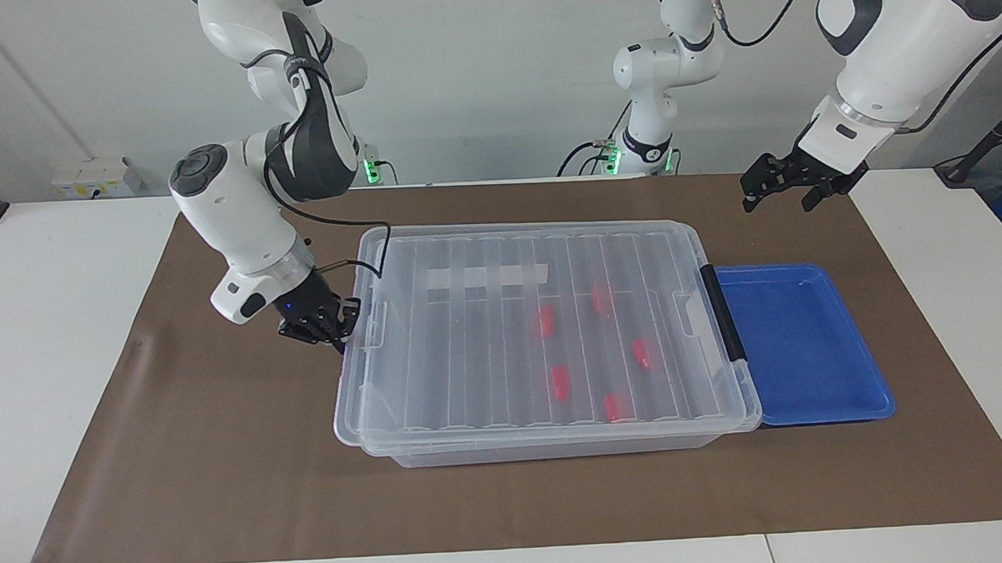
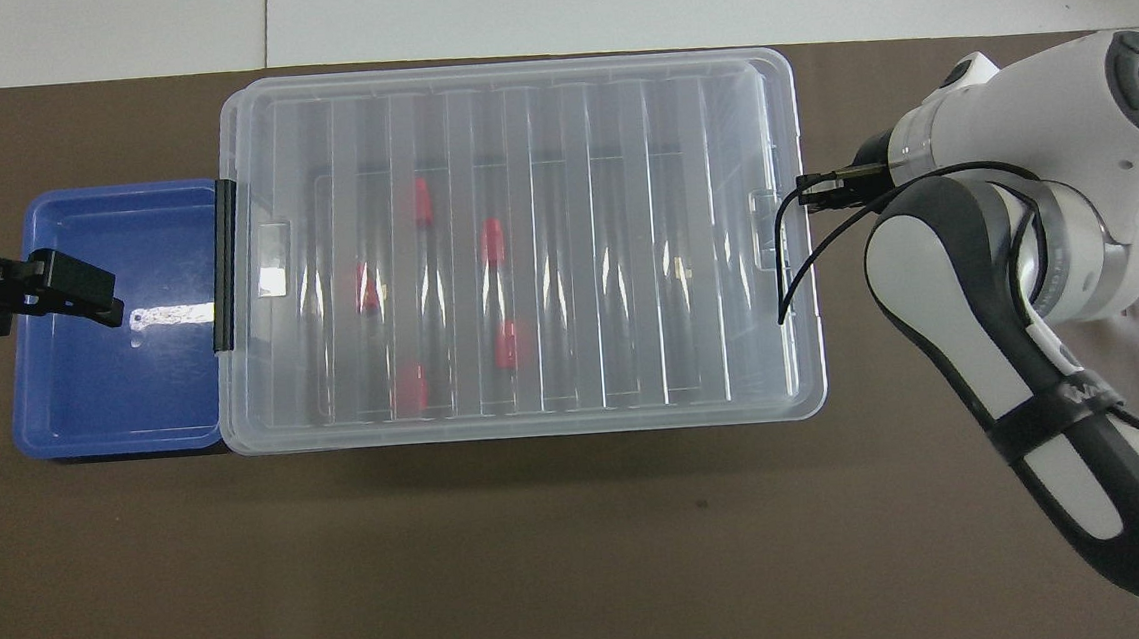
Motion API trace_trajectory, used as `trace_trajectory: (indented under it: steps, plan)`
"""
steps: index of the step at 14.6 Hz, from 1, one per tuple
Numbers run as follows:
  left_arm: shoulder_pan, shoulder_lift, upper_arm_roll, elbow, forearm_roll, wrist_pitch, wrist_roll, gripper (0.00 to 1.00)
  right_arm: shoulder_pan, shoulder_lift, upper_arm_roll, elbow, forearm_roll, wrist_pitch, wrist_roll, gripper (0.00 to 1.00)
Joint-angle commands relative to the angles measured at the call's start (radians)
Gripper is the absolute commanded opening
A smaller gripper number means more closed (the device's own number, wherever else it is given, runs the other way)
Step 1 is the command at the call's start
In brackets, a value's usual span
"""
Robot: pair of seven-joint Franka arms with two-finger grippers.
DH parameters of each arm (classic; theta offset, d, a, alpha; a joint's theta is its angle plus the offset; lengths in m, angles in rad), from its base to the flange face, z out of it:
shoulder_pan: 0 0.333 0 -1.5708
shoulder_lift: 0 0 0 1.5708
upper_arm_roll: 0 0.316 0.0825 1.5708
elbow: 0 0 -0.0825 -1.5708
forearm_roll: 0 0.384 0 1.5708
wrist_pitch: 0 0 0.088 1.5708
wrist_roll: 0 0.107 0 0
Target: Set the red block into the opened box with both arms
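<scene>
The clear box (image 1: 548,446) (image 2: 527,423) stands mid-mat with its ribbed lid (image 1: 486,332) (image 2: 557,140) lying square on it. Several red blocks, such as one (image 1: 546,320) and another (image 2: 492,242), lie inside and show through the lid. My right gripper (image 1: 329,327) is shut and low, its tips against the lid's end toward the right arm's end of the table; in the overhead view it shows beside the wrist. My left gripper (image 1: 777,197) (image 2: 61,293) hangs open in the air over the blue tray, holding nothing.
A shallow blue tray (image 1: 806,412) (image 2: 116,421) sits against the box's end with the black handle (image 1: 719,311) (image 2: 221,264). The brown mat (image 1: 224,458) covers the table. The right arm's cable loops over the lid's end.
</scene>
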Motion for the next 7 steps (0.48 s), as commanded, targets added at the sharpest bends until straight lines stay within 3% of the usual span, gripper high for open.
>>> trace_trajectory:
  steps: [1, 2, 7]
  plan:
    - [-0.015, -0.02, 0.008, -0.024, 0.043, 0.037, 0.007, 1.0, 0.003, -0.012, -0.002, -0.022, 0.007, 0.017, 0.004, 0.29]
    - [-0.016, -0.02, 0.006, -0.024, 0.063, 0.054, 0.008, 1.0, 0.0, -0.014, -0.006, -0.022, -0.013, 0.017, 0.005, 0.99]
    - [-0.016, -0.019, 0.006, -0.019, 0.087, 0.048, 0.007, 1.0, -0.033, -0.067, -0.012, 0.01, -0.173, -0.072, 0.005, 1.0]
